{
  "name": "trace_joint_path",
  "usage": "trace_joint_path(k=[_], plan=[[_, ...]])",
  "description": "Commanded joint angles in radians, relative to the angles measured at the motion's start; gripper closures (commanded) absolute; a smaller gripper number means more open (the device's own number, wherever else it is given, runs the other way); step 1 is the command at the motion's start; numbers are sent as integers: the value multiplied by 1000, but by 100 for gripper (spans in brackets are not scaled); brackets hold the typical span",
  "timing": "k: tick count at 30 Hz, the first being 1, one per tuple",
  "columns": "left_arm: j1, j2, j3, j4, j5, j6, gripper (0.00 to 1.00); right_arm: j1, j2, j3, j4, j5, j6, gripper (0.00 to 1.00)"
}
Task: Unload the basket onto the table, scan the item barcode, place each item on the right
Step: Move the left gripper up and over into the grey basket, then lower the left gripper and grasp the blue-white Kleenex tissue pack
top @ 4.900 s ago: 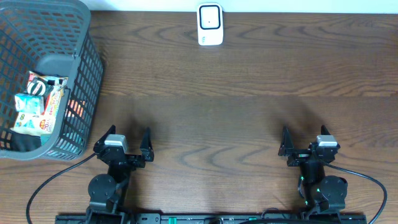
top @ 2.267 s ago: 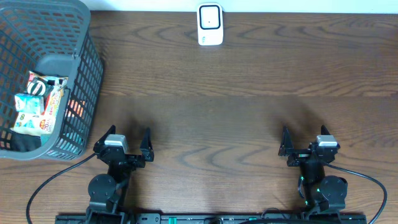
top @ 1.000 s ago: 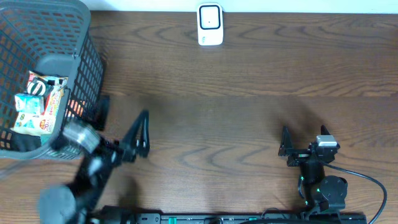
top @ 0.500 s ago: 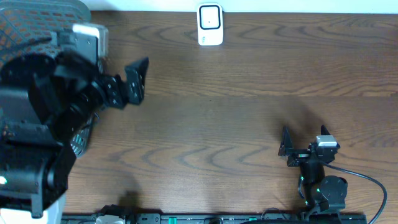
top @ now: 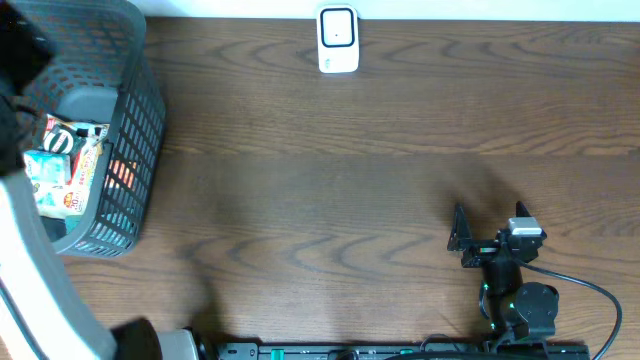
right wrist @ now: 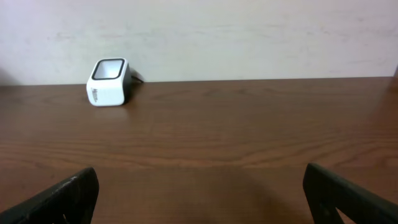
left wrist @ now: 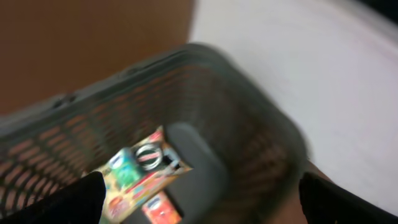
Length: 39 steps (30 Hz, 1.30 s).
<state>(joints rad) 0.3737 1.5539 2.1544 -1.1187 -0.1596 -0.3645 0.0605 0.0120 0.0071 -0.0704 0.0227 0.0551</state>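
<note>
Over the basket [top: 135, 100] at the worktop's [top: 350, 180] left end, the left jaws hang wide open and empty above the snack packets [left wrist: 140, 174]: the reach for an item, I'd say. Next they must drop onto one packet and close; the right jaws rest wide open, empty, far from the scanner [top: 338, 40].

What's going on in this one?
The left gripper hangs open over the grey basket, looking down at the snack packets inside, with nothing gripped yet. The right gripper sits open and empty near the front edge of the table. The white scanner stands at the far edge, with no item in front of it, so no barcode has been presented.
</note>
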Motion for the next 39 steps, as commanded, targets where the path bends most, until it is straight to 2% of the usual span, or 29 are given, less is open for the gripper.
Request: trace_joint_path(k=[1,3,7,15,18,33,36,39], plan=[[42,8,-7,-29,-45,-87,2,-3,-6,-2,-3,1,-12,1],[66,25,-24,-31,-82,-96,2,-3,-6,-2,-3,1,-11,1],[117,89,-58,-108,-261,-263,2,-3,-6,-2,-3,1,-11,1],[146,291,-112,-176,-263,-271,2,-3,-6,-2,-3,1,-11,1],[146,369,-121,-173,-264,-316,3,-3,-6,-2,-3,1,-11,1],[147,571,-122,-23,-275,-378,0,-3,-6,-2,-3,1,-12,1],[147,594,-122,-19,-275,-378,9,-3,-6,-2,-3,1,-11,1],[147,617,-122,-20,-276,-378,12,-3,-6,-2,-3,1,-11,1]])
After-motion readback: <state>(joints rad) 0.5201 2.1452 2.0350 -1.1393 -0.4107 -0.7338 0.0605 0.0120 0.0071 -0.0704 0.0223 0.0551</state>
